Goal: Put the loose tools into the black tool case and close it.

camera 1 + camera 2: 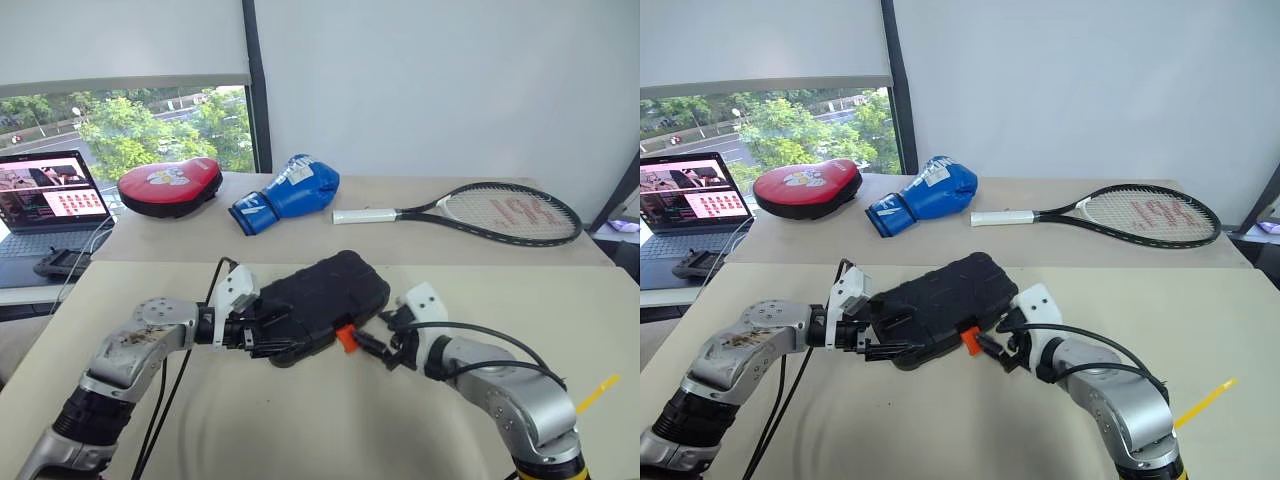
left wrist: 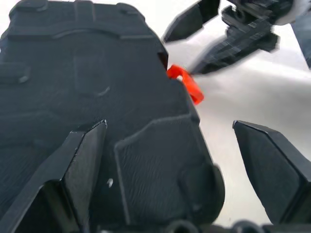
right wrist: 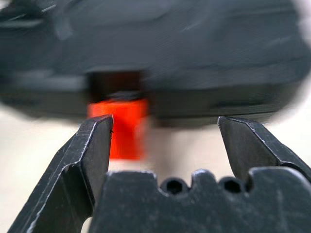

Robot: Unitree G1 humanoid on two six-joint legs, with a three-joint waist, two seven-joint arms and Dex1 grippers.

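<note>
Facing the front edge of the black tool case [image 1: 318, 300], the right gripper [image 3: 165, 131] stands with its two black fingers spread and nothing between them; the small orange latch [image 3: 125, 127] hangs just ahead of one fingertip, close but not clearly touched. Across from it, the left gripper [image 2: 170, 141] is likewise spread wide, one finger [image 2: 80, 165] lying over the ribbed lid and the other [image 2: 272, 160] hanging off the near corner above bare tabletop, so it straddles the shell's edge without clamping.

Between the two grippers the case lies shut and flat on the beige table [image 1: 330, 430], latch side towards the right gripper. No loose tools lie on the table around it, so packing looks done and the latch is probably what remains.

Moulded hard plastic like this should be stiff and hold its shape under a squeeze, though the smooth rounded corners may slide under narrow fingertips, and with tools inside it is likely weighty enough to stay put. Steadying it by pressing down on the ribbed lid seems safer than pinching an edge. The latch is a small, thin tab: best pushed squarely with one fingertip.
</note>
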